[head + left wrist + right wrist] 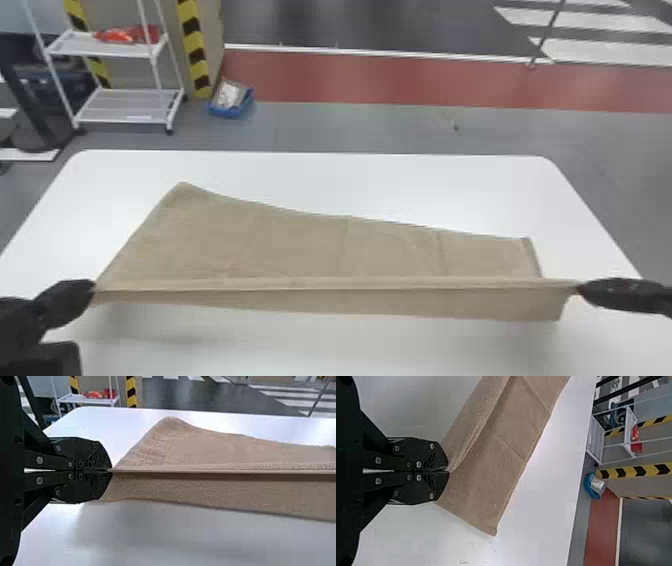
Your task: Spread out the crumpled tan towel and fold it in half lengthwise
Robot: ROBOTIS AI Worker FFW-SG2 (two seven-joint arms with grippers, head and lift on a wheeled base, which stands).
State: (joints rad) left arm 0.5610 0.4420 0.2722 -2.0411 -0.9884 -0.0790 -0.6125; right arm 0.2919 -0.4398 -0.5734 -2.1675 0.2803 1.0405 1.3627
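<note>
One white table (350, 180) under tan towel (300, 240) | rack (125, 106), blue bin (225, 111) beyond

The towel (300, 245) lies partly on the table (350, 175) — between left pincer (91, 289) and right pincer (582, 288) — with a rack (125, 106) behind, leftward (bin (225, 110) just right of it).

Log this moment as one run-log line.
left gripper: shut on towel | right gripper: shut on towel | towel: pulled straight between them, far part on white table | lengthwise fold: unfinished

Tan towel (300, 245) across white table (380, 185)
</note>
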